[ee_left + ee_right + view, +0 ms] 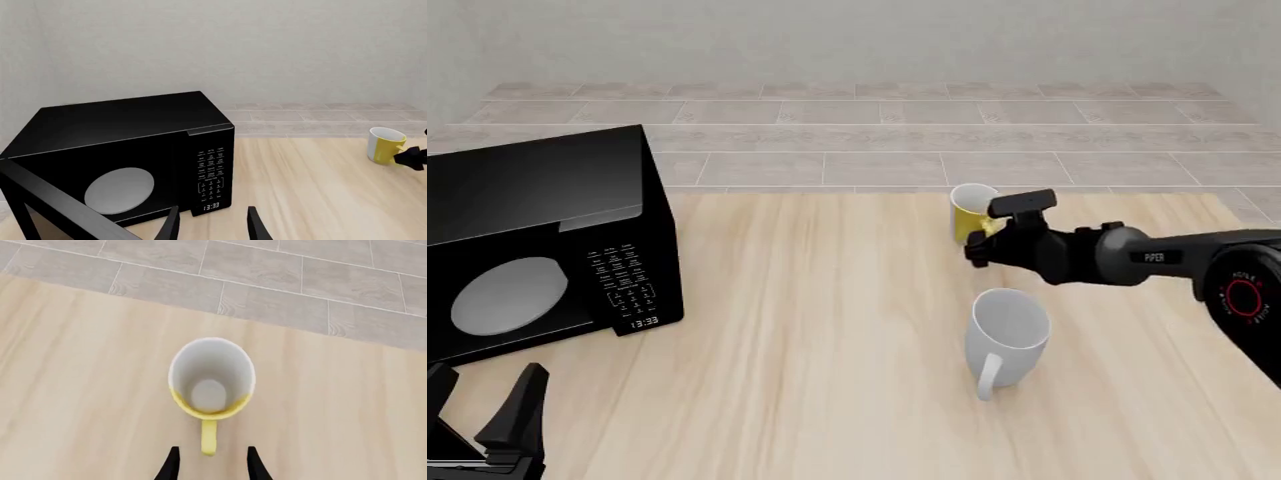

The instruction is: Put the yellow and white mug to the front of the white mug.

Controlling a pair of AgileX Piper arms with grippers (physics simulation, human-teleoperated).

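Pale wood table (pixel 827 330), grey tiled floor (pixel 854 130) beyond.

The right gripper (pixel 988 238) hides the yellow and white mug's (pixel 968 211) handle in the front view; the microwave (pixel 521 250) runs off the left edge.

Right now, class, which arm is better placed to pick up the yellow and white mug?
The right. Its gripper sits open at the yellow and white mug, jaws either side of the handle. The left gripper is far away, near the microwave.
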